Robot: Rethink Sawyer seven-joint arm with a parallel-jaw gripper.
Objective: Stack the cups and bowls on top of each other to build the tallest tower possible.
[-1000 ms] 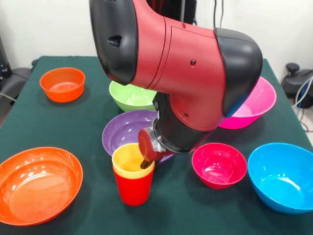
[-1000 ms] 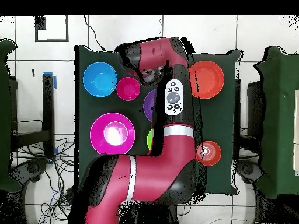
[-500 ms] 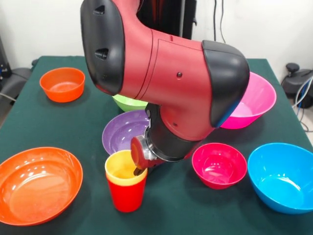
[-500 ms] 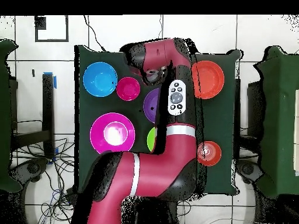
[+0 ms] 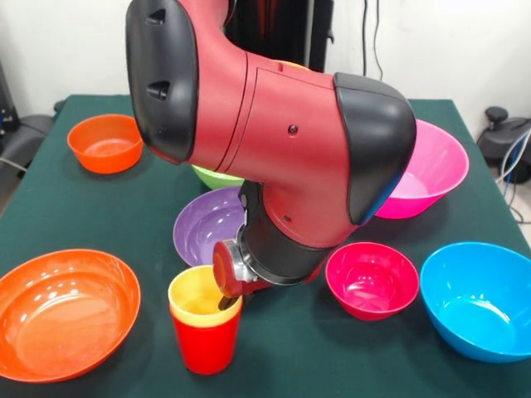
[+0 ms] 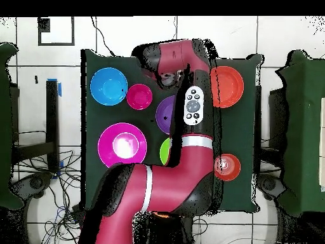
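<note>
1. So far we only have the very bottom of the tower – the yellow cup sits nested inside the red cup, near the front edge of the table. That two-cup stack is all that's built.

2. The gripper reaches down into the mouth of the yellow cup from the arm above. One dark fingertip shows against the inside wall on the right; the rest is hidden behind the wrist and the rim, so we can't tell whether it's pinching the rim or standing apart from it.

3. Everything else is loose on the table and not stacked:
   - big orange bowl at the front left
   - small orange bowl at the back left
   - purple bowl just behind the cups
   - green bowl, mostly hidden behind the arm
   - large magenta bowl at the back right
   - small crimson bowl and the blue bowl at the front right, side by side

4. In the overhead view the arm covers the cups completely, so no help there – it just confirms the bowls are spread out singly, none inside another.

5. Our read: the task is barely started. Seven bowls that we can count are left to go on, and a narrow cup base looks tippy for wide bowls, so each one will probably need to land well centred.
</note>
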